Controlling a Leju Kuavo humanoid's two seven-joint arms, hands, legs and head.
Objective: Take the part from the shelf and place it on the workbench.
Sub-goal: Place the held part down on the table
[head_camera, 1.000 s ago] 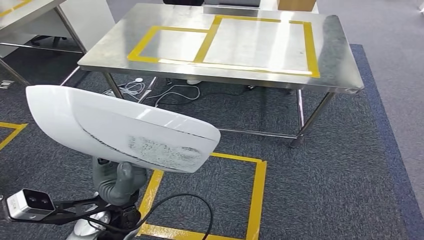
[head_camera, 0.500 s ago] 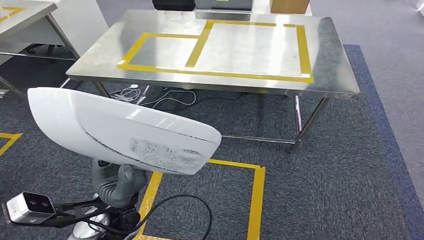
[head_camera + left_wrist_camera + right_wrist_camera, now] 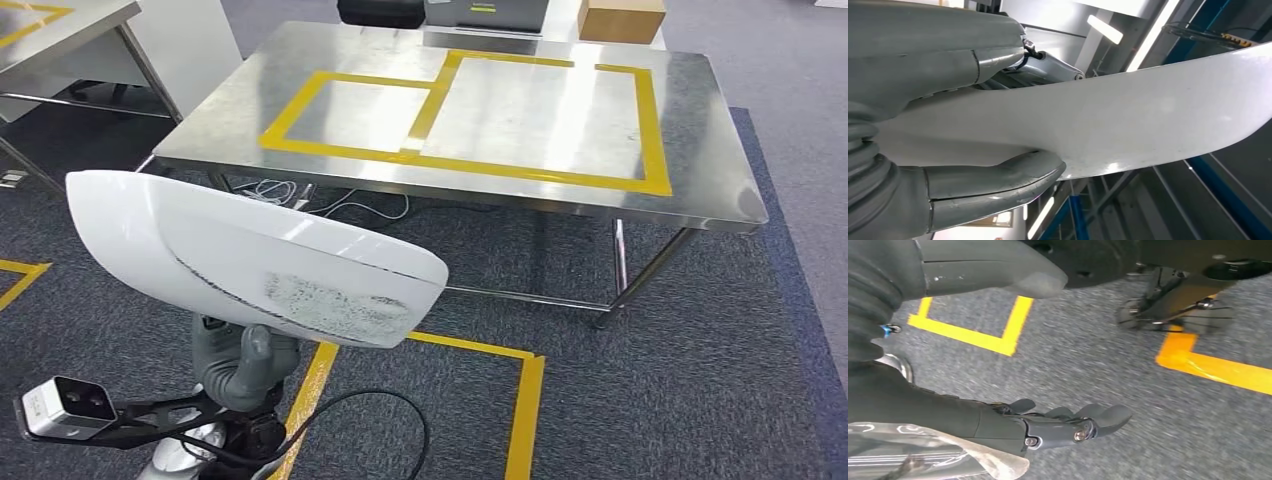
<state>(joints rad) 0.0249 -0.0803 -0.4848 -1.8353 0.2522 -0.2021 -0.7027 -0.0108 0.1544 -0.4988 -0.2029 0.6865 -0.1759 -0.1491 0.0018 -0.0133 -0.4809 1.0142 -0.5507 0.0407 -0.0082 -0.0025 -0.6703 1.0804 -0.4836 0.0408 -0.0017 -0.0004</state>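
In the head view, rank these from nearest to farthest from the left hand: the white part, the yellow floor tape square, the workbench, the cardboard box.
1. White part: held by the left hand, right above it.
2. Yellow floor tape square: on the carpet beside the hand.
3. Workbench: ahead, past the tape square.
4. Cardboard box: beyond the workbench's far edge.

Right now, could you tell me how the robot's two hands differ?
The left hand grips the white part, thumb under it and fingers over it; the right hand holds nothing. The left is raised before the body; the right hangs over the grey carpet. Both are grey.
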